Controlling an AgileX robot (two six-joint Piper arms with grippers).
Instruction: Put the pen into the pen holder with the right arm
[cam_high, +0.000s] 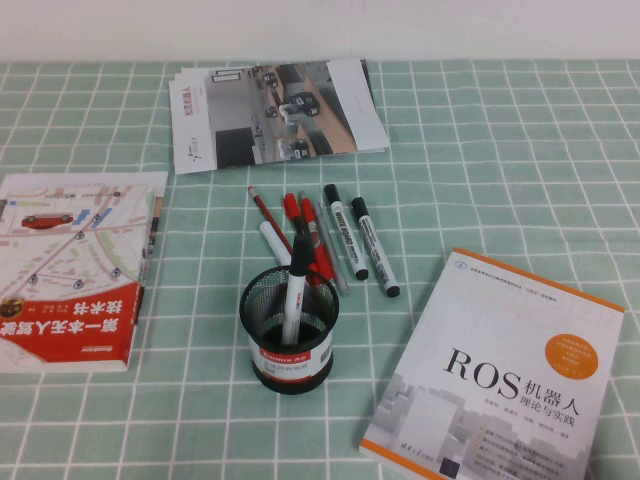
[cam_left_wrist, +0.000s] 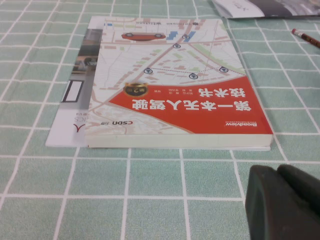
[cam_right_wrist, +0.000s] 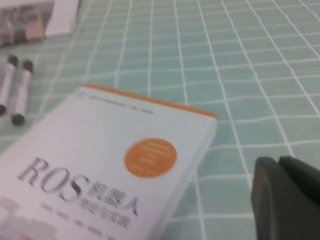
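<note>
The pen stands tilted inside the pen holder, its black cap poking up above the mesh rim and its white barrel showing through the wire. The holder sits upright on the green checked tablecloth, near the middle of the table. Just behind it lies a loose cluster of writing things: two red-capped markers, a thin red pencil, and two more black-capped markers lying side by side, apart from the cup. Neither arm reaches into the high view. The right gripper shows only as a dark bulk at the edge of its wrist view, held above the cloth beside the white ROS book; whether its fingers are wide or closed I cannot tell. The left gripper likewise appears as a dark mass low in its wrist view, hanging over the cloth just in front of the red map book, and its fingers' spread cannot be told either. A brochure lies at the far side.
</note>
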